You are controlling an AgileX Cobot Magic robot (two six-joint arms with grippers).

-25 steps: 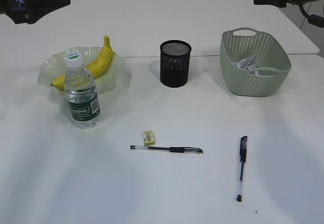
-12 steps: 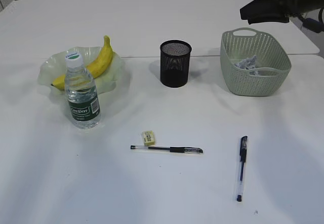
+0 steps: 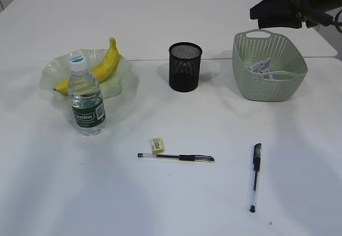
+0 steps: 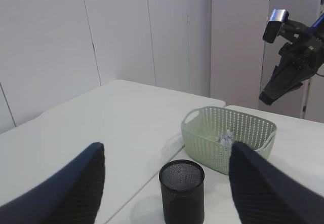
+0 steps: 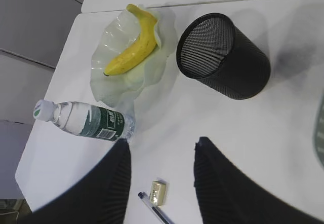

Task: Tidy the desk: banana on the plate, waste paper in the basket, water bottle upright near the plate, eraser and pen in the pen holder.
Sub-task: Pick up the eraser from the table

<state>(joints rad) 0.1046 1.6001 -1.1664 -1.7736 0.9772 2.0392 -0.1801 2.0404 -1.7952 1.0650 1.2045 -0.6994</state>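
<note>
A yellow banana lies on the pale green plate. The water bottle stands upright just in front of the plate. The black mesh pen holder is at the middle back. Crumpled waste paper lies in the green basket. A small yellow eraser rests beside one pen, and a second pen lies to the right. My left gripper is open, high up and pointing almost level. My right gripper is open and empty, high up near the basket.
The right arm hovers at the top right, behind the basket. A seam between two tabletops runs behind the plate, the pen holder and the basket. White wall panels stand behind the table in the left wrist view.
The left arm has drawn back almost out of the top left corner. The right arm has shifted left and lower at the top right. Nothing on the table has moved.
</note>
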